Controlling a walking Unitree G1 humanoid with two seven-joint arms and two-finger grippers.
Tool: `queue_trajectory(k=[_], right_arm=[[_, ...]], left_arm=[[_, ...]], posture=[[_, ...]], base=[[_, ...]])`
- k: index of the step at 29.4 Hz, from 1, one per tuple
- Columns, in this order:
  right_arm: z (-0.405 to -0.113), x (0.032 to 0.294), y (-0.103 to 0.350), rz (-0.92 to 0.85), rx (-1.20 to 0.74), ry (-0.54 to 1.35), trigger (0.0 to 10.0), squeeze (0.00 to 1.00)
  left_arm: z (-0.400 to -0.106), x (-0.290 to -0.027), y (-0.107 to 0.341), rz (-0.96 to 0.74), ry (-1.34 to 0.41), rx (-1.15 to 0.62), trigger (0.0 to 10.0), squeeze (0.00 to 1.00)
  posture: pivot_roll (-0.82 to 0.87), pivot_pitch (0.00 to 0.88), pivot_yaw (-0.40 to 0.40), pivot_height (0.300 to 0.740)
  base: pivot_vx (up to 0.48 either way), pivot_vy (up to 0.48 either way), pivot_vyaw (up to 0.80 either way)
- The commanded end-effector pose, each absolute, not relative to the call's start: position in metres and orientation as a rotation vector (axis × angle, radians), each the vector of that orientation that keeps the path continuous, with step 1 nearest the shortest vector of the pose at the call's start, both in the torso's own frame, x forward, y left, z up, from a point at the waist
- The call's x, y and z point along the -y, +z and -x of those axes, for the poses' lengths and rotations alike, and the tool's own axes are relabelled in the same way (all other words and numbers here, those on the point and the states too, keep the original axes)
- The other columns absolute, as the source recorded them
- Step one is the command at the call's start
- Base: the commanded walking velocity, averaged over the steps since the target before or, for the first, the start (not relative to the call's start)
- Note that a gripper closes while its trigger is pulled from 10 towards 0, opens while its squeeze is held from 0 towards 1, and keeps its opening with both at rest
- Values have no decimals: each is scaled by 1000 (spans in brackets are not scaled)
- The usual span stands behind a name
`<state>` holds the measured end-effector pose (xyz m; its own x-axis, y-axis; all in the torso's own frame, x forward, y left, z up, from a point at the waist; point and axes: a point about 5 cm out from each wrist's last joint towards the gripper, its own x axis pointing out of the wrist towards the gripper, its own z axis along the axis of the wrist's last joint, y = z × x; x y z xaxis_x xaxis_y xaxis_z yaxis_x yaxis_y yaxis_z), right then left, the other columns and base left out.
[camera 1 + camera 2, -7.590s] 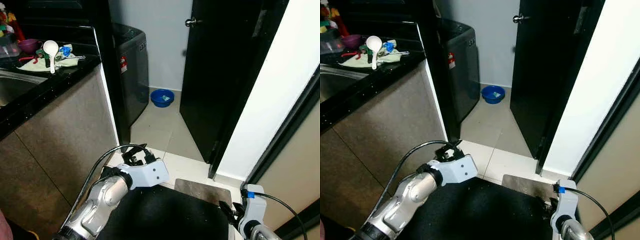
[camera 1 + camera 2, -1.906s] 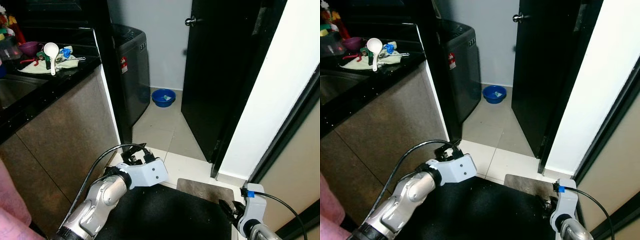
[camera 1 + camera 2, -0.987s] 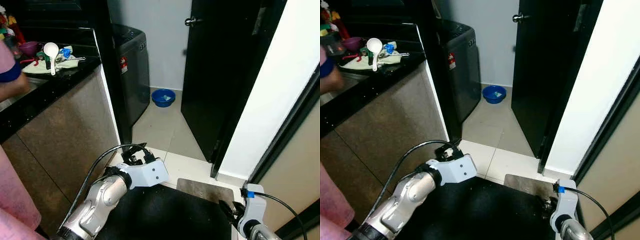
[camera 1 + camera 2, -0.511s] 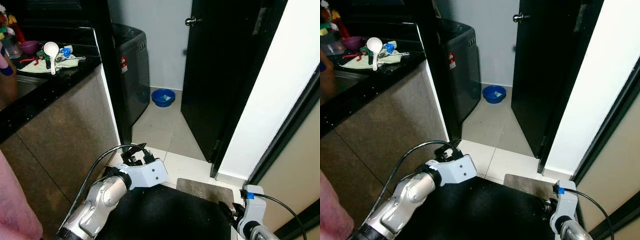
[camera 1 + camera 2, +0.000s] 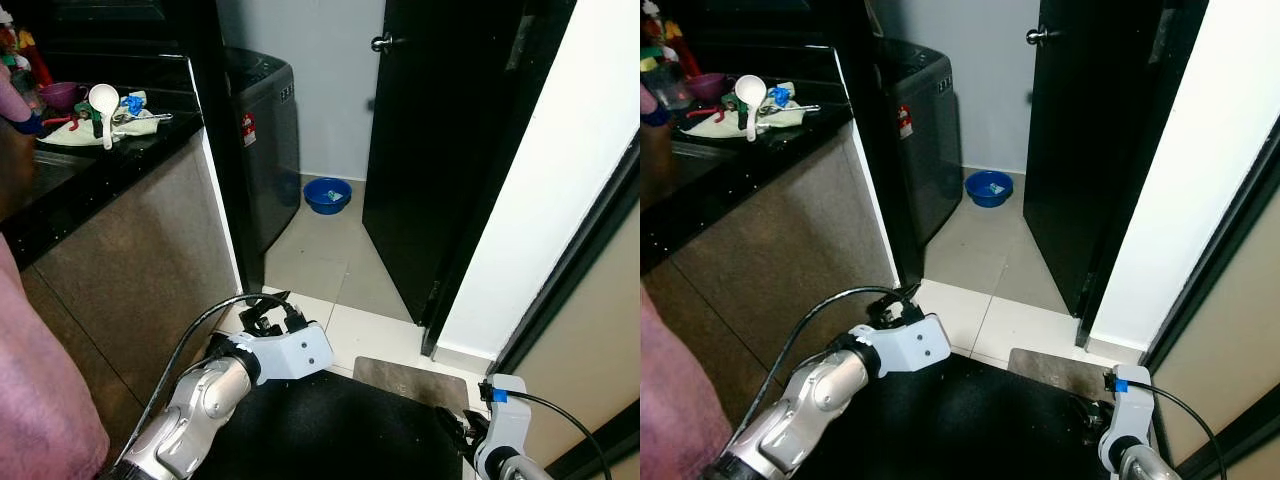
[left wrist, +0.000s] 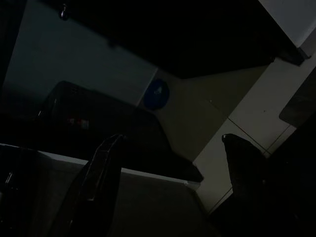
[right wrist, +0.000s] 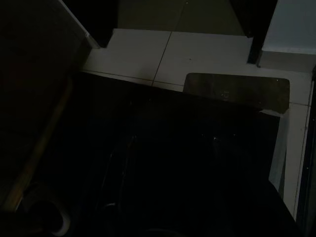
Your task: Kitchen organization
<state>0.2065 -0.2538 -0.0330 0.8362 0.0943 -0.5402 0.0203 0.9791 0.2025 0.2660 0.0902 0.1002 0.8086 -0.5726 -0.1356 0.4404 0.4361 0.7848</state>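
Left gripper (image 6: 168, 182) spread wide, holding nothing, hanging low by the counter (image 5: 95, 175). Right gripper (image 5: 450, 425): can't tell its state. Person's arm (image 5: 40, 390) has pushed further in since a second ago. Utensils, incl. white ladle (image 5: 103, 102), on the counter, well beyond reach; organizing hasn't started.

Black counter (image 5: 100, 175), pale tiled floor (image 5: 320, 262), dark door (image 5: 440, 150).

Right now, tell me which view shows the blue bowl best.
The left eye view: the blue bowl sits well lit on the floor by the washer. The right eye view shows it about as well. The left wrist view gives a dim blue disc. The right wrist view shows floor and mat.
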Motion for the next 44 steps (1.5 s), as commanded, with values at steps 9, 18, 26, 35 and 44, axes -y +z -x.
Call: queue_trajectory(k=[9, 18, 26, 35, 44], right_arm=[[-204, 251, -34, -207, -579, 56, 10000, 0], [-203, 253, -34, -207, -581, 59, 10000, 0], [-202, 253, -34, -208, -582, 59, 10000, 0], [-202, 254, -34, -206, -588, 58, 10000, 0], [-203, 254, -34, -207, -589, 53, 10000, 0]], left_arm=[[-261, -94, 100, -946, -637, 163, 10000, 0], [-260, -92, 101, -945, -637, 165, 10000, 0], [-259, -92, 101, -945, -638, 165, 10000, 0], [-260, -91, 101, -944, -636, 163, 10000, 0], [-261, -91, 100, -945, -638, 162, 10000, 0]], posture=[[-4, 0, 7, 740], [-1, 0, 10, 740], [2, 0, 9, 740], [10, 0, 0, 740], [-10, 0, -6, 740]], base=[[0, 0, 0], [0, 0, 0], [0, 0, 0], [0, 0, 0], [0, 0, 0]])
